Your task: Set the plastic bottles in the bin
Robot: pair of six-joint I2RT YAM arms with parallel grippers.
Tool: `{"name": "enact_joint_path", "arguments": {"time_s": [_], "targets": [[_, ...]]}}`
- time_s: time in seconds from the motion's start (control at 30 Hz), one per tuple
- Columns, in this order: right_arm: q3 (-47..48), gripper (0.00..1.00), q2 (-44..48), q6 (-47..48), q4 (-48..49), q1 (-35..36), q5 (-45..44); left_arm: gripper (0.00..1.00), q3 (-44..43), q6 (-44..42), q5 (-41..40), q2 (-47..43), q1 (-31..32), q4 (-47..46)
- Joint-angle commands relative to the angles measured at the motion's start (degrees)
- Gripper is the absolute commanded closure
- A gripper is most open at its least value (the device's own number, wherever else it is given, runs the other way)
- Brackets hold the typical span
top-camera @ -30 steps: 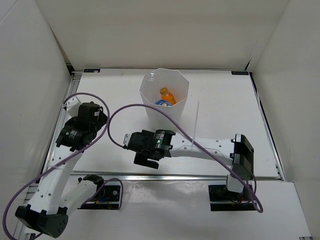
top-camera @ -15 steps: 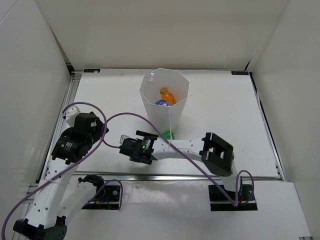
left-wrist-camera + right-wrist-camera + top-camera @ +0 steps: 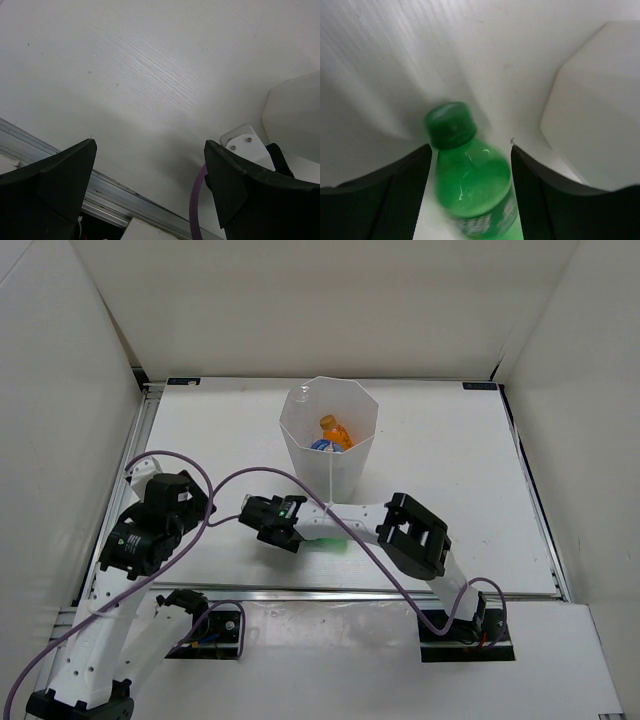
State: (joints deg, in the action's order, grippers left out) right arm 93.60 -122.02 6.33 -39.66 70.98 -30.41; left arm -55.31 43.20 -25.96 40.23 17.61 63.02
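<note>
Right gripper [image 3: 470, 147] shifted toward bin [image 3: 300, 455], green bottle [image 3: 472, 185] between fingers [image 3: 395, 190]

- Green bottle [image 3: 472, 187], darker green cap.
- Orange bottle [image 3: 334, 430].
- Blue-labelled bottle [image 3: 322, 446].
- White bin [image 3: 318, 472].
- Purple cable [image 3: 194, 200].
- White desk [image 3: 150, 65], faint wood grain.
- Black jaws.

White arm links [image 3: 345, 521], black joints [image 3: 415, 536], purple cables [image 3: 194, 210], black jaws

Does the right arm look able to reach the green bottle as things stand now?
Probably yes. In the right wrist view the green bottle sits between the fingers of the right gripper, with nothing in front of it. The bin stands close beside, not in the way.
</note>
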Motion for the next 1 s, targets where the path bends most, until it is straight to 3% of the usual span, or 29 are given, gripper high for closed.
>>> {"name": "enact_joint_path", "arguments": {"time_s": [0.0, 0.13, 0.37, 0.5, 0.57, 0.77, 0.83, 0.9, 0.97], "targets": [[1.1, 0.32, -2.4, -4.0, -1.0, -1.8, 3.3, 0.00, 0.3, -0.7, 2.1, -1.3, 0.0, 1.5], [1.7, 0.41, -4.3, -6.1, -2.3, -2.3, 6.4, 0.00, 0.3, -1.2, 2.1, -1.3, 0.0, 2.0], [5.5, 0.76, -4.9, -9.3, -7.6, -2.3, 7.5, 0.00, -0.2, -1.2, 1.5, -1.3, 0.0, 2.5], [15.7, 1.00, -6.0, -14.8, -19.5, -0.8, 5.2, 0.00, -0.8, -0.7, 0.8, -1.3, 0.0, 2.5], [19.9, 1.00, -4.1, -16.8, -23.9, -0.2, 4.7, 0.00, -1.3, -0.7, -1.3, -1.3, 0.0, 2.5], [49.0, 1.00, 2.9, -19.8, -31.3, -0.2, 8.6, 0.00, -4.8, 0.0, -7.0, -1.3, 0.0, 4.5], [46.0, 1.00, 8.7, -22.5, -26.9, -0.2, 6.6, 0.00, -5.6, 0.0, -8.4, -1.3, 0.0, 4.5], [37.3, 1.00, 21.8, -22.5, -11.8, -2.3, 6.1, 0.00, -5.6, 0.0, -8.4, -1.3, 0.0, 4.5], [36.5, 1.00, 25.0, -23.0, -7.5, -4.3, 6.1, 0.00, -4.9, 0.6, -8.4, -1.3, 0.0, 4.5]]}}
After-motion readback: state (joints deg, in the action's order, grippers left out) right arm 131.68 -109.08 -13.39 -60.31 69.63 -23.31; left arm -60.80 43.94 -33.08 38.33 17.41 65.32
